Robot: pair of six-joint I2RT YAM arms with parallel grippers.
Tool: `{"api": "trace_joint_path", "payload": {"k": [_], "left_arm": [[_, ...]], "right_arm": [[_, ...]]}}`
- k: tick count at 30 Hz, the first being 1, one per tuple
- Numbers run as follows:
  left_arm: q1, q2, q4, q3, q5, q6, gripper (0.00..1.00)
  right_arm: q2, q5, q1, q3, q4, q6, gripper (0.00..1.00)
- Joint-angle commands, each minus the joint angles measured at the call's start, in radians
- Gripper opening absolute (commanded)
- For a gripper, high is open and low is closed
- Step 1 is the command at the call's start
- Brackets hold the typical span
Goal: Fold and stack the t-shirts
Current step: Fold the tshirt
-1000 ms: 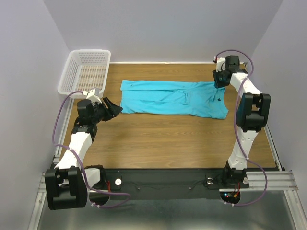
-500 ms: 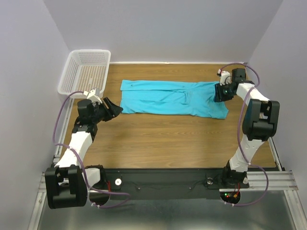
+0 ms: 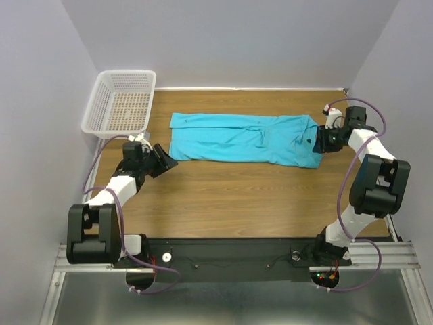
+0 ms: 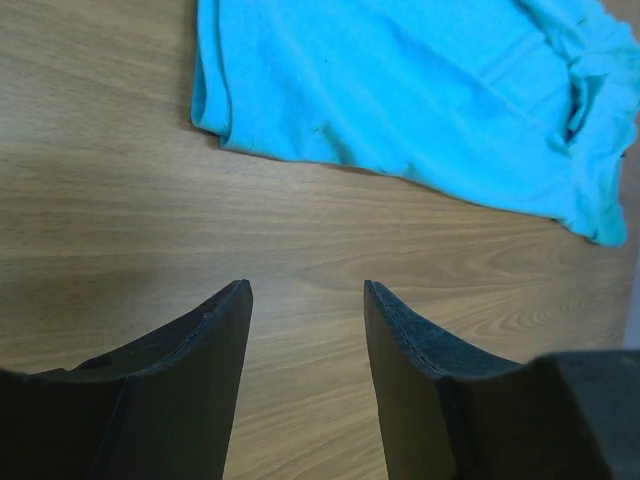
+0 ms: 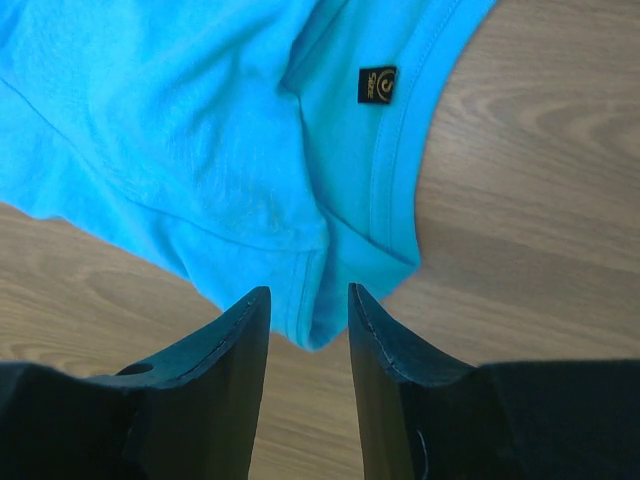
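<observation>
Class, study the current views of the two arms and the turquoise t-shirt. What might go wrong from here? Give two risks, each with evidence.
1. The right hand straddles only the tip of one corner of the t-shirt; closing there might pinch a single layer or slip off, pulling the fold apart.
2. The left hand is open above bare table, short of the hem; closing there would probably catch nothing.

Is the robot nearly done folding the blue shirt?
About halfway, I think. The t-shirt already lies as a long narrow strip, so its sides look folded in. Both claws are open, one at each end: the left claw over bare table, the right claw at the neck end. Folding it shorter is left.
</observation>
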Motion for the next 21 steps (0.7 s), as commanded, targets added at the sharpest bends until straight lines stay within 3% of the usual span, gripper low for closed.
{"api": "trace_joint_path", "payload": {"k": [1, 6, 13, 21], "left_arm": [[-0.079, 0.091, 0.0, 0.072, -0.129, 0.011, 0.59], [-0.125, 0.206, 0.0, 0.164, -0.269, 0.015, 0.55], [-0.129, 0.332, -0.018, 0.267, -0.349, 0.026, 0.49], [-0.131, 0.406, -0.022, 0.298, -0.332, 0.024, 0.47]], "right_arm": [[-0.052, -0.055, -0.021, -0.029, 0.007, 0.009, 0.43], [-0.058, -0.098, -0.034, -0.055, 0.008, 0.012, 0.43], [-0.072, -0.127, -0.044, -0.071, 0.007, 0.011, 0.43], [-0.084, -0.141, -0.054, -0.085, 0.007, 0.011, 0.43]]}}
